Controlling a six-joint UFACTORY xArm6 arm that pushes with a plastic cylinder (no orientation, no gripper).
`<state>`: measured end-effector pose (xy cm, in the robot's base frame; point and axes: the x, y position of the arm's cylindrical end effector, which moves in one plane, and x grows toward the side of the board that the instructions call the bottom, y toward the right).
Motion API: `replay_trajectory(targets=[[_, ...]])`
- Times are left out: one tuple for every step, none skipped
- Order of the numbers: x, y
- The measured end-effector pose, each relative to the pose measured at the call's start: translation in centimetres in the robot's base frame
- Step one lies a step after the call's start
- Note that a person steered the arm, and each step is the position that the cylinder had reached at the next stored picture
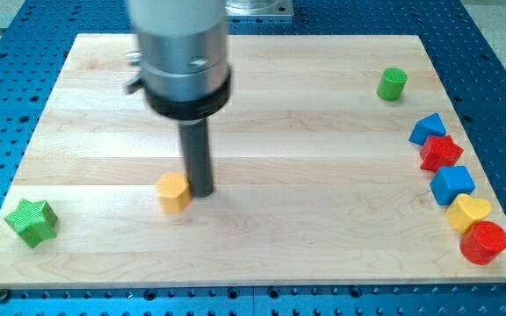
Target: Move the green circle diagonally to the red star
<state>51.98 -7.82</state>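
The green circle [392, 84] is a short green cylinder near the view's top right of the wooden board [262, 254]. The red star [440, 152] lies below and to the right of it, near the board's right edge, between two blue blocks. My tip [201, 192] is far from both, left of the board's middle, touching the right side of a yellow hexagon block [173, 191].
Along the right edge a column runs down: a blue triangle-like block [427, 128], the red star, a blue cube [452, 183], a yellow heart [467, 212], a red cylinder [484, 242]. A green star [32, 221] sits at the bottom left.
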Motion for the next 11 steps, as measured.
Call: replay_trajectory(targets=[[0.8, -4.7], [0.8, -9.5], [-0.1, -1.5], [-4.8, 7.7], [-14.1, 12.5], [-22.2, 15.7], [-26.3, 21.4], [-25.1, 31.1], [-21.4, 32.1], [-19.4, 27.1], [-17.9, 26.5]])
